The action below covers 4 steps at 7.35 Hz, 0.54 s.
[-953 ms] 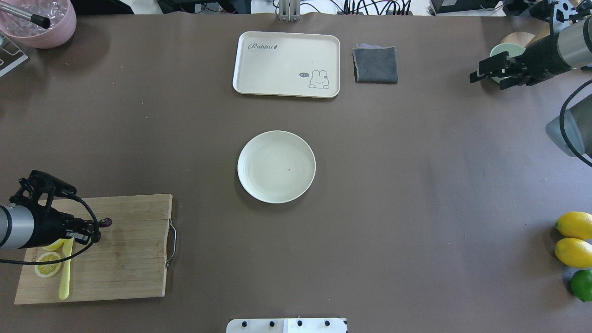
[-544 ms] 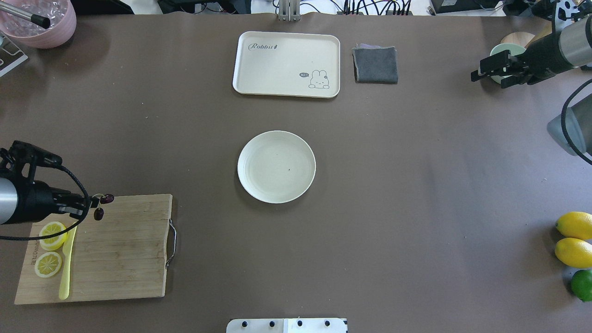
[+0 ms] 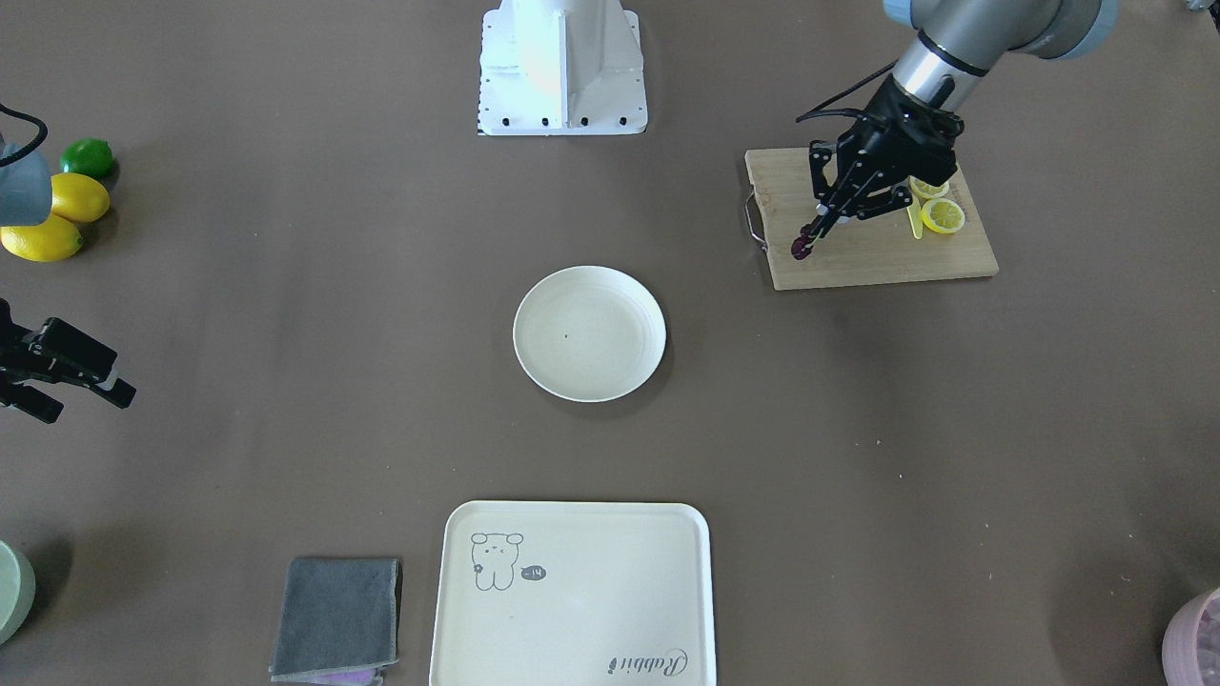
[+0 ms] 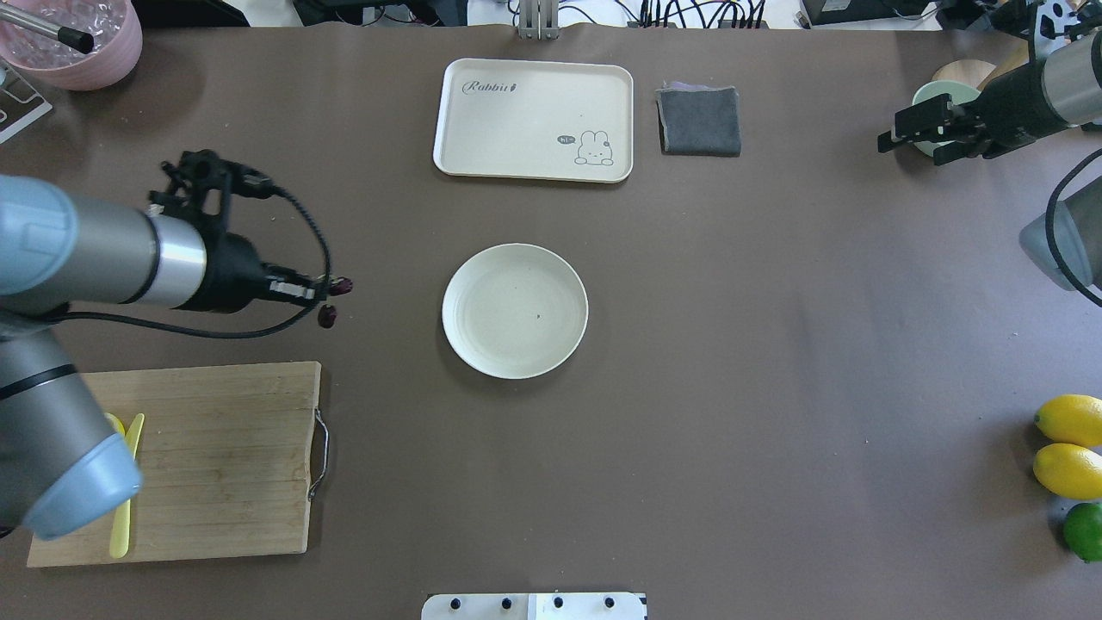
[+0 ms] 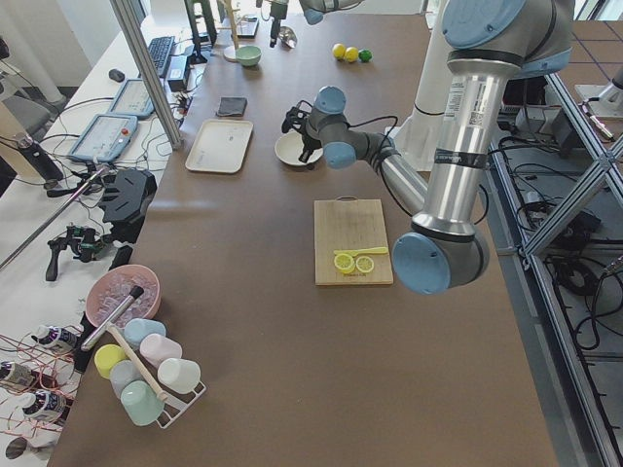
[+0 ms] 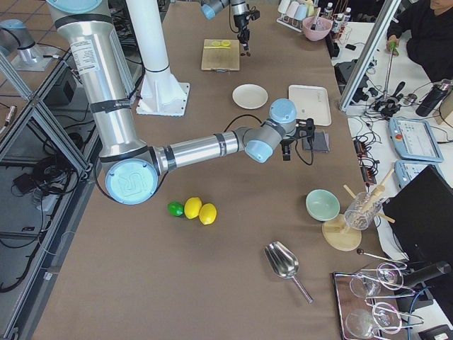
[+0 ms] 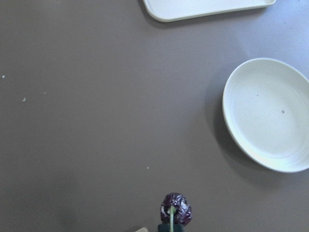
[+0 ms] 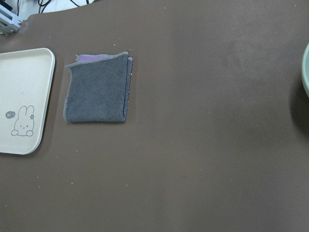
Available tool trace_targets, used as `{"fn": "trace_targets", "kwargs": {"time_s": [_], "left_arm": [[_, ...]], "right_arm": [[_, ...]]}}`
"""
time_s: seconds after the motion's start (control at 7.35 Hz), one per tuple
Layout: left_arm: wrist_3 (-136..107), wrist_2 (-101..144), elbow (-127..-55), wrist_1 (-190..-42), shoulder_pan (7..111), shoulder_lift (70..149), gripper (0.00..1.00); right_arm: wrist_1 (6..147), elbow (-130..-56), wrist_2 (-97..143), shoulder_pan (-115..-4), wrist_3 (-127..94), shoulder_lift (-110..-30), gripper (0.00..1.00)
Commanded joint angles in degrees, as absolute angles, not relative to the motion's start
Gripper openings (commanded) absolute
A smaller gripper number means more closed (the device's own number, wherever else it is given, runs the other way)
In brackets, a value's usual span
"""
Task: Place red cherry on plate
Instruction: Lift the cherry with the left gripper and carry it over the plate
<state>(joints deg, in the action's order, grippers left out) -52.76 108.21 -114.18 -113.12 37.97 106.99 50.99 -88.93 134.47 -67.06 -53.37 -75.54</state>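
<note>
My left gripper (image 4: 324,295) hangs above the bare table left of the plate (image 4: 515,310), shut on the stem of the red cherry (image 4: 328,316), a dark maroon pair dangling from its tips. The left wrist view shows one cherry (image 7: 176,210) at the bottom edge, with the round cream plate (image 7: 270,116) up and to the right, a gap of table between them. The plate holds nothing but a tiny dark speck. My right gripper (image 4: 909,146) is far off at the back right, open and holding nothing.
A wooden cutting board (image 4: 224,456) with lemon slices (image 3: 939,214) and a yellow knife (image 4: 120,517) lies front left. Behind the plate are a cream rabbit tray (image 4: 534,120) and a grey cloth (image 4: 699,120). Lemons and a lime (image 4: 1080,525) sit at the right edge.
My left gripper has carried the cherry off the cutting board, away from the robot and rightward toward the plate. The right gripper has barely moved.
</note>
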Motion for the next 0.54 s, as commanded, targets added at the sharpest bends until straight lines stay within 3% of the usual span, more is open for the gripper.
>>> {"fn": "trace_targets", "kwargs": {"time_s": [0.0,0.41], "left_arm": [[-57.81,96.58,-104.46,-109.25,28.97,120.72,0.0],[-60.2,89.5,-95.13,-109.34,24.01,127.42,0.0]], "right_arm": [[50.98,-88.95,134.38,-67.15,-53.35,-75.67,1.0],[50.98,-89.03,134.21,-67.06,-53.44,-75.67,1.0]]}}
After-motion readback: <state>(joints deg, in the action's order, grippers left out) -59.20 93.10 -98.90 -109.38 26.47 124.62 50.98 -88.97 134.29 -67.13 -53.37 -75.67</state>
